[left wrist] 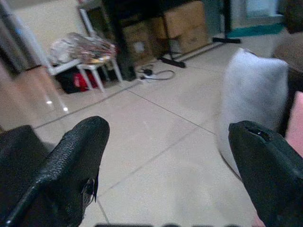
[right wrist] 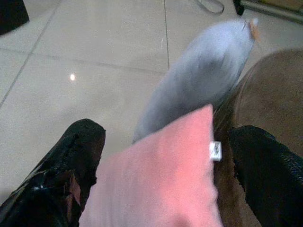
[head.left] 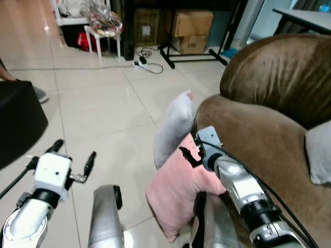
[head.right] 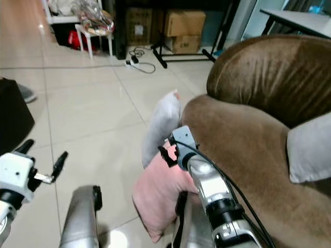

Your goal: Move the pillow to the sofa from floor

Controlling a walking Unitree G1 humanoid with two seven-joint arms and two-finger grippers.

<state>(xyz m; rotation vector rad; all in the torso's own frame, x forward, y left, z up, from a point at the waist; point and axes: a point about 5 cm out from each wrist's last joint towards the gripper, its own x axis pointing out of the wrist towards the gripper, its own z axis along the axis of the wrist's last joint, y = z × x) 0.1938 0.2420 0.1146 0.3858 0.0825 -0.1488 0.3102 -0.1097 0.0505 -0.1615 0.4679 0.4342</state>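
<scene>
Against the side of the sofa's (head.left: 269,139) brown seat, on the tiled floor (head.left: 98,108), two pillows stand on edge: one pink pillow (head.left: 178,191) in front, one grey pillow (head.left: 173,126) just behind it and touching it. Both lean on the side of the sofa seat. A third pillow (head.left: 318,152), pale grey, lies on the sofa seat, well apart from the other two.

Right gripper (right wrist: 165,165): hangs just above the pink pillow's top edge, its two fingers (right wrist: 75,156) spread wide, one to each side of the pillow. Cannot tell whether either finger touches the fabric. A small white tag (right wrist: 215,150) shows on the pillow's edge next to the sofa seat.

Left gripper (head.left: 72,155): held over bare tile to the left of the pillows, its two fingers (left wrist: 71,161) spread apart and holding nothing. In its wrist view the grey pillow stands beyond the fingers.

Far side of the room: one white stool (head.left: 103,36) heaped with wrapped goods, three cardboard boxes (head.left: 191,23) under a dark shelf, one power strip (head.left: 142,62) with a looped cord on the floor. One black block (head.left: 18,121) sits at the left edge. One table (head.left: 305,18) stands behind the sofa back.
</scene>
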